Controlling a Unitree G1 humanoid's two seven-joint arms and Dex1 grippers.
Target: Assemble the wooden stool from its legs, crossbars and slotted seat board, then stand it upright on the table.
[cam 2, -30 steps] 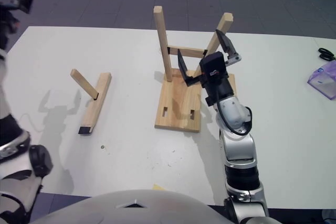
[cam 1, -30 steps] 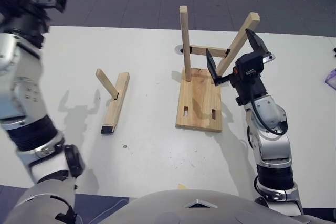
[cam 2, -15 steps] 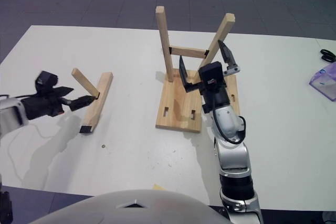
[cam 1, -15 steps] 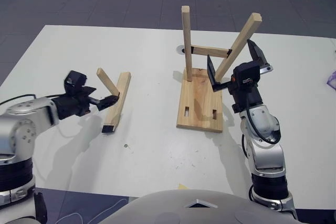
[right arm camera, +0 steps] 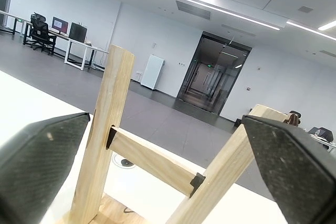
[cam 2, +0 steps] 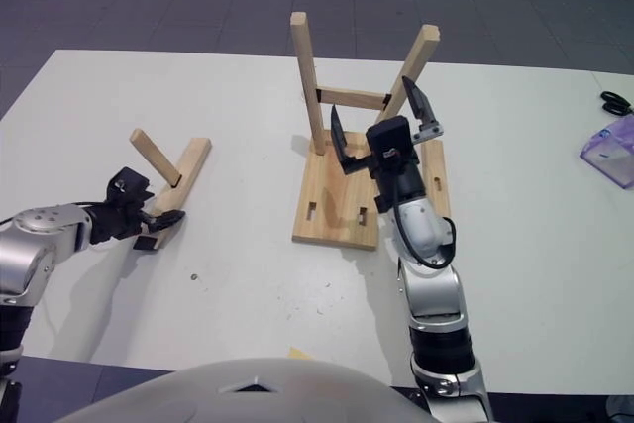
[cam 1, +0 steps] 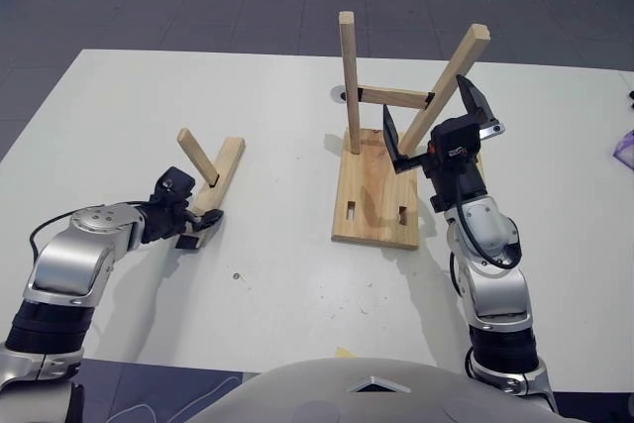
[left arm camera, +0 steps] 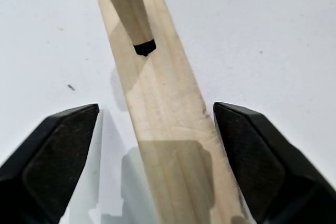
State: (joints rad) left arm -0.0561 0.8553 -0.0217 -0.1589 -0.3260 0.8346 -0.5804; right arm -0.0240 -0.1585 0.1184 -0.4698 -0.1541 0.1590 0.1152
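The slotted seat board (cam 1: 376, 195) lies flat on the white table. One leg (cam 1: 348, 76) stands upright in it, a second leg (cam 1: 451, 76) leans, and a crossbar (cam 1: 394, 97) joins them. My right gripper (cam 1: 433, 118) is open, its fingers short of the frame, with both legs ahead of them. To the left lies a loose leg (cam 1: 218, 190) with a short crossbar (cam 1: 195, 154) sticking up from it. My left gripper (cam 1: 198, 223) is open at that leg's near end, straddling the wood (left arm camera: 163, 108) without touching it.
A purple object (cam 2: 609, 151) and scissors (cam 2: 616, 101) lie at the table's far right. A round cable hole (cam 1: 340, 94) sits behind the upright leg. Bare table (cam 1: 277, 284) stretches between the two assemblies and along the front edge.
My left arm has come down from high at the left to the table, ending at the loose leg's near end. The right gripper has sunk slightly.
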